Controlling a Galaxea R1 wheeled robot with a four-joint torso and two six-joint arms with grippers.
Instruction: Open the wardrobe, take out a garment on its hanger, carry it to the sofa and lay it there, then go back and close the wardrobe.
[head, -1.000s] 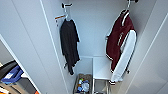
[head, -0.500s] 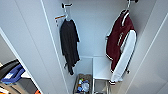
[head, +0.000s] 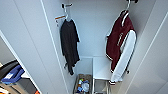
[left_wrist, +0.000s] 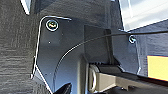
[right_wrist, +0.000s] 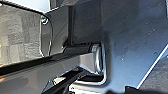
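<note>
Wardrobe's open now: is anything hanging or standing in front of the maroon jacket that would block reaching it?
Nothing visible does. The maroon jacket hangs clear on the wardrobe's right side; the black garment hangs apart on the left, and the box sits low on the floor.

Left wrist cam: robot's own dark mounting plate takes up most of the frame, round fittings at its corners. Thin black cable arcs across the plate. Pale jointed bar sits against it. Behind: dark grey wood-grain floor, a bright white panel, and a yellow-orange patch. Fingers not discernible.
</note>
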